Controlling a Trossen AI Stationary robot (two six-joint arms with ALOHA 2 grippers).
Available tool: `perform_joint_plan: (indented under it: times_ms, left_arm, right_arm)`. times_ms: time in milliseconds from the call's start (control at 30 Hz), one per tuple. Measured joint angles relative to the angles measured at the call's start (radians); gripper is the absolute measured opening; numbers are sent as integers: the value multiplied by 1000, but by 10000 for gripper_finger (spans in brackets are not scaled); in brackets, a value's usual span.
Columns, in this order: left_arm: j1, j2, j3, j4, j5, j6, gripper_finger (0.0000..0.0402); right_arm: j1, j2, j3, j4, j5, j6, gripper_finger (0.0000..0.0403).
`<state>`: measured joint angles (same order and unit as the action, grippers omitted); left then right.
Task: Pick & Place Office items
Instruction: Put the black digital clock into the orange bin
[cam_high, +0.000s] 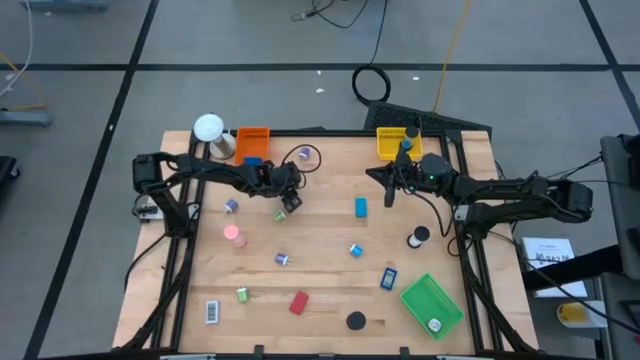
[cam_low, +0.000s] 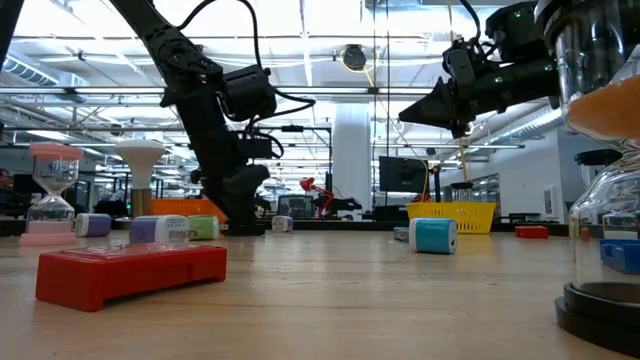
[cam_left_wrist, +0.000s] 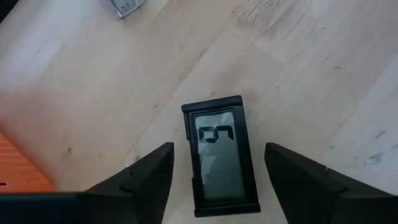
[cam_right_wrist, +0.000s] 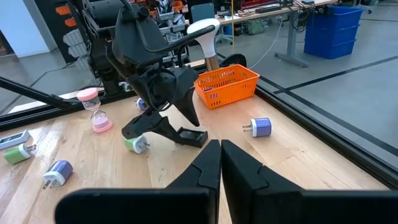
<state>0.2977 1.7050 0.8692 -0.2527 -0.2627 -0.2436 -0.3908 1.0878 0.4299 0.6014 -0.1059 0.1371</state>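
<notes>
While a small black timer with a grey display lies flat on the wooden worktop, the left gripper hangs directly over it, fingers spread wide on either side and touching nothing. The timer sits near the orange tray, at the worktop's back left. Whether this is a release or an approach cannot be told. To grasp well, the gripper should stay centred over the timer's long sides and squeeze across its narrow width. To leave, it should rise straight without nudging it. The right gripper hovers clenched and empty by the yellow tray.
</notes>
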Motion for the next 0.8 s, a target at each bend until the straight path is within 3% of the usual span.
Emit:
perform_joint_plan:
  times_ms: [167,467,800]
  left_arm:
    - [5,0,0,-11,36,2,247]
    - [5,34,3,-8,57,23,181]
    - [3,17,1,-16,32,96,165]
  right_arm:
    - [0,0,0,0,0,0,4]
    - [0,0,0,0,0,0,4]
    - [0,0,0,0,0,0,4]
